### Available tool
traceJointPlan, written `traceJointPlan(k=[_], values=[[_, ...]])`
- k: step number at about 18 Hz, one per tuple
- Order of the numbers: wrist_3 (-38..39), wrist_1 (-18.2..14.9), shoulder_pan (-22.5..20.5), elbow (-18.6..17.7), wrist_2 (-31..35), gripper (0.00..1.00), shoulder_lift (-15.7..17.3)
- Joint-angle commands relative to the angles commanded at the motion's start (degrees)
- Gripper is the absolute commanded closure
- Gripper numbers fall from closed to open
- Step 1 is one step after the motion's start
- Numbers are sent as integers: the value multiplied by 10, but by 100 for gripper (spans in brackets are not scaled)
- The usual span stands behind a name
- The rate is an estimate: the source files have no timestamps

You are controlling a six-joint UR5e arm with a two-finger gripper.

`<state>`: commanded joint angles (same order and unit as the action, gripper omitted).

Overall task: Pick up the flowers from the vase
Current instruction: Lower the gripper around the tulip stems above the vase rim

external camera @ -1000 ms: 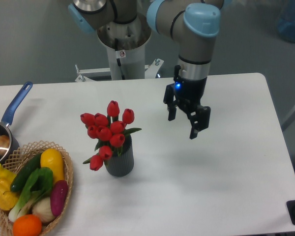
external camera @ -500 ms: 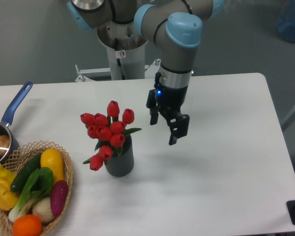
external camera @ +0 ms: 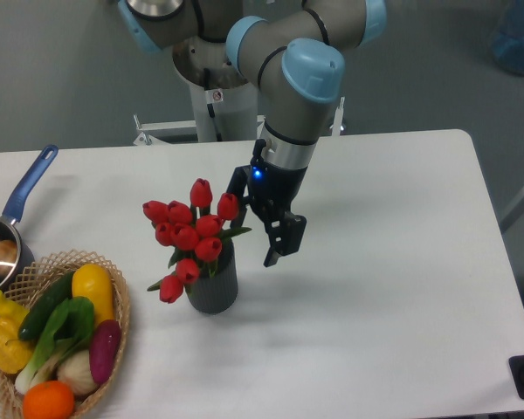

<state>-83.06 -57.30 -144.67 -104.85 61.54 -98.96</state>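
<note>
Risk as we judge it: the hand [external camera: 258,218] sits high beside the buds, so closing there could crush blooms or snag only one stem; a sideways pull might tip the vase [external camera: 213,281]. Hand: fingers spread apart, empty, one finger just beside the rightmost bud, contact unclear. The flowers [external camera: 190,231] stand in the vase, centre-left of the frame, on the worktop [external camera: 393,288], basket [external camera: 52,336] at lower left.
</note>
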Motion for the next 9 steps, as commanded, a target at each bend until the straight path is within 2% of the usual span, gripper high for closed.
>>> traceJointPlan(k=[4,9], values=[[0,-29,-13,1,-66,0,0],[0,-68,-20,0,-112,0,0]])
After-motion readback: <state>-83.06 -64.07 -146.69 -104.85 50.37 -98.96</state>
